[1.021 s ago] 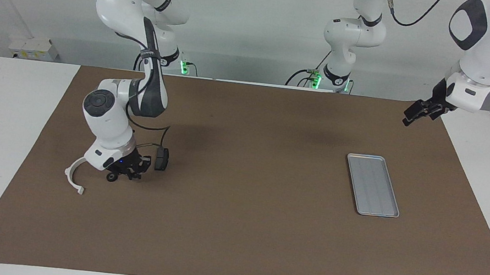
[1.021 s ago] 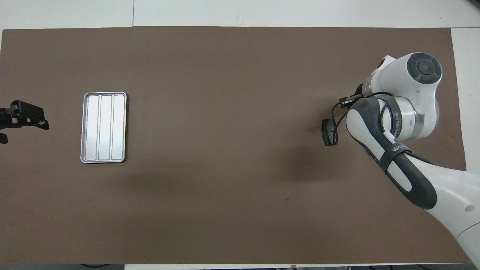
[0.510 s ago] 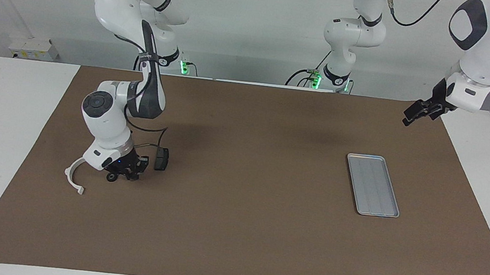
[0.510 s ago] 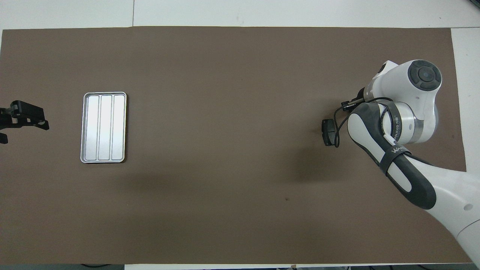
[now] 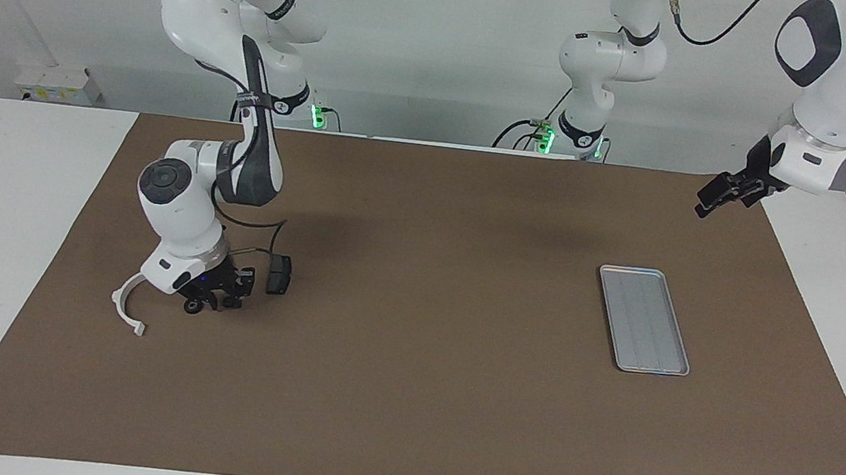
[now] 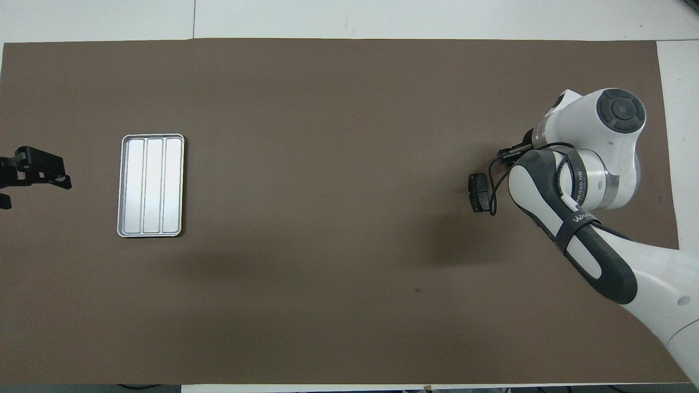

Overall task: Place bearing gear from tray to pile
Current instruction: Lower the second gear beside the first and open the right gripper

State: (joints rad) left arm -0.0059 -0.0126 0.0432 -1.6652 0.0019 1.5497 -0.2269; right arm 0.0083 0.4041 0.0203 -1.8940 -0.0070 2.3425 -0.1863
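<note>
The right hand [image 5: 213, 300] sits low over the pile; whether its fingers grip anything I cannot tell. Touching it lies 1 small dark round bearing gear [image 5: 192, 306], with 1 white curved plastic bracket [image 5: 124, 307] and 1 dark blocky pad [image 5: 279, 274] beside it on the brown mat [image 5: 405, 395]. 1 ridged, silver metal tray [image 5: 644, 320] lies bare, well apart. The left hand [image 5: 718, 195] waits open above the desk [image 5: 10, 222].

Right gripper [image 5: 213, 300]: hidden beneath its own arm in overhead view; white bracket [image 5: 126, 305] partly covered by wrist; left gripper [image 6: 27, 169] cut by frame edge.
</note>
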